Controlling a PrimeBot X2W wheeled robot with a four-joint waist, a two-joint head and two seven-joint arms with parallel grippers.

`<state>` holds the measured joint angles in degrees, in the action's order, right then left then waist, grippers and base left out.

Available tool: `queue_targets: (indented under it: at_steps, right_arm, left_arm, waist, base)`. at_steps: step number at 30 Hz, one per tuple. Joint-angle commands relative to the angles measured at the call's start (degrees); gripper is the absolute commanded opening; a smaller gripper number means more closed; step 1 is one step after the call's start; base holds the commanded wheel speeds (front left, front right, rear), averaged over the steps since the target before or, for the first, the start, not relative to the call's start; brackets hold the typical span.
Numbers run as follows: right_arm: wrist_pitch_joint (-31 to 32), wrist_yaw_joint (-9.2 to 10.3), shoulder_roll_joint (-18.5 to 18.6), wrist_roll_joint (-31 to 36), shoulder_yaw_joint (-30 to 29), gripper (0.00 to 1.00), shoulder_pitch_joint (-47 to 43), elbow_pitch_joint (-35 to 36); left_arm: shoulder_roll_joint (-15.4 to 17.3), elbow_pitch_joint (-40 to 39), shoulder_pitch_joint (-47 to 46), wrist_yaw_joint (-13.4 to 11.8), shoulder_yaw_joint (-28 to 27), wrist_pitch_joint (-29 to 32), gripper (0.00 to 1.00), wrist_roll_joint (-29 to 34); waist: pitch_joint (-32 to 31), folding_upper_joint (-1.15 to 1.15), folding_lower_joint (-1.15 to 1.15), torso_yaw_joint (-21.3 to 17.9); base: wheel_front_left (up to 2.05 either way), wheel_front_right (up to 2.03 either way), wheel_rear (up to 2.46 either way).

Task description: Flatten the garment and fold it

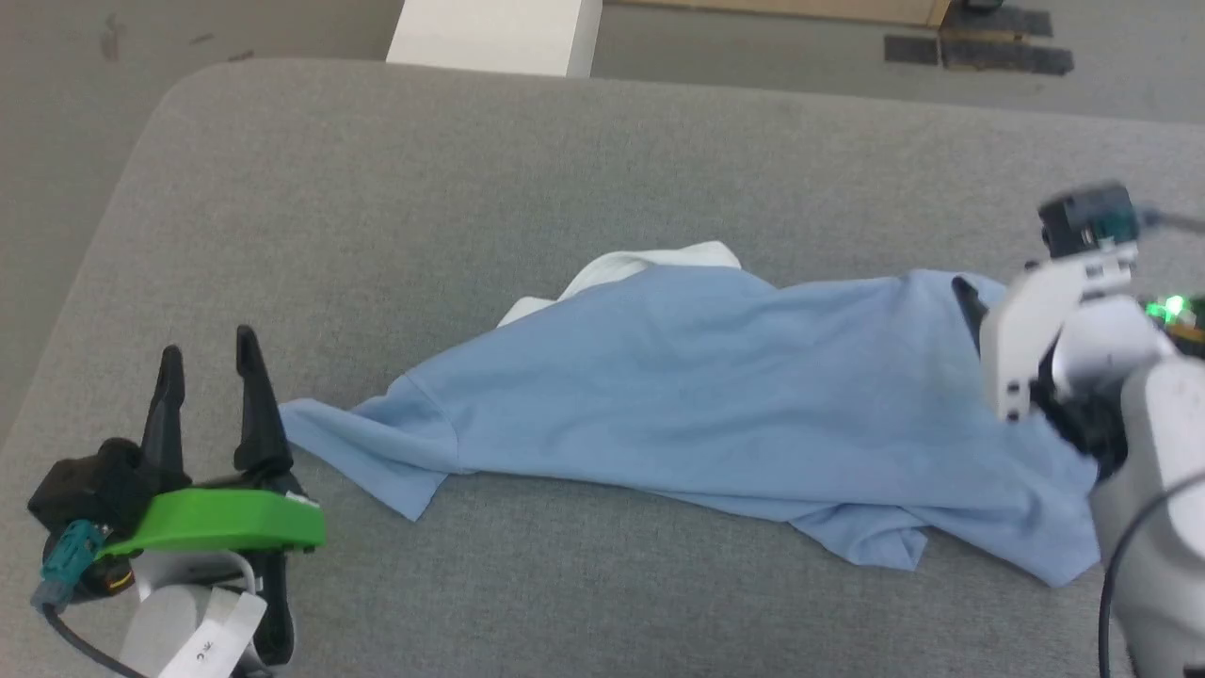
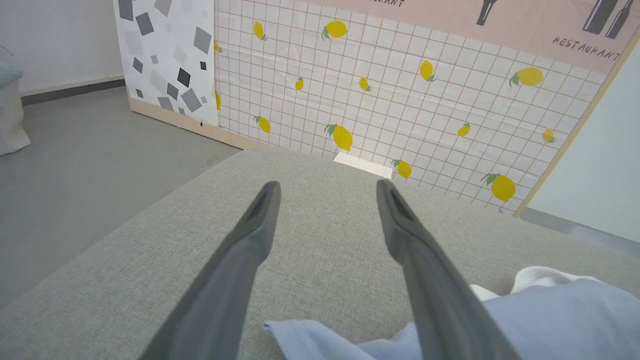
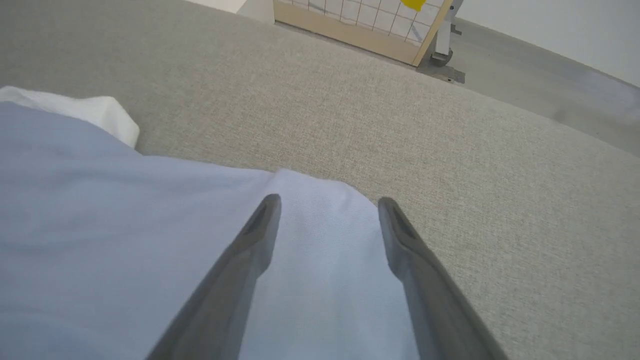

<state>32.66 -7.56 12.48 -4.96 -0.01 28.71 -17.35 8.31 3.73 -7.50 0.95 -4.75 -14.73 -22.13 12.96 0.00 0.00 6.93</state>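
The garment (image 1: 678, 395), a light blue T-shirt with a white panel at its far edge, lies bunched in a long strip across the grey padded table (image 1: 565, 169). My left gripper (image 1: 209, 350) stands open just left of the shirt's left sleeve tip, holding nothing. In the left wrist view the left gripper (image 2: 327, 190) spreads over bare table with the garment (image 2: 550, 320) beside its right finger. My right gripper (image 3: 327, 202) hangs open above the garment (image 3: 125, 210), at the shirt's right end. In the head view one dark right fingertip (image 1: 965, 299) shows over the cloth.
The table's rounded far left corner and left edge drop to grey floor (image 1: 56, 141). A white block (image 1: 494, 33) stands beyond the far edge. A lemon-print tiled panel (image 2: 400, 90) rises behind the table in the left wrist view.
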Motion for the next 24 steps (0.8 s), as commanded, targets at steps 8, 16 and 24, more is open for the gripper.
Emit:
queue_targets:
  at_steps: [8,16,24]
  right_arm:
    - [18.95,0.08,4.83,-0.19,12.14,1.00,9.46,-4.63]
    - [29.09,0.08,7.85,-8.28,22.48,1.00,9.17,-5.73]
    - [20.16,0.08,8.93,-10.95,19.20,0.00,11.25,-3.28]
  left_arm:
    - [-2.78,0.60,-4.99,2.89,-0.75,-0.26,1.00,2.95]
    - [-4.23,1.96,-6.47,4.36,-1.82,-0.27,1.00,4.47]
    - [-4.87,2.15,-6.48,5.08,-2.74,-0.27,1.00,5.67]
  waist:
    - [6.24,0.00,0.00,2.69]
    - [6.95,0.00,0.00,2.85]
    - [5.57,0.00,0.00,0.80]
  base:
    - [0.00,0.00,0.00]
    - [0.00,0.00,0.00]
    - [0.00,0.00,0.00]
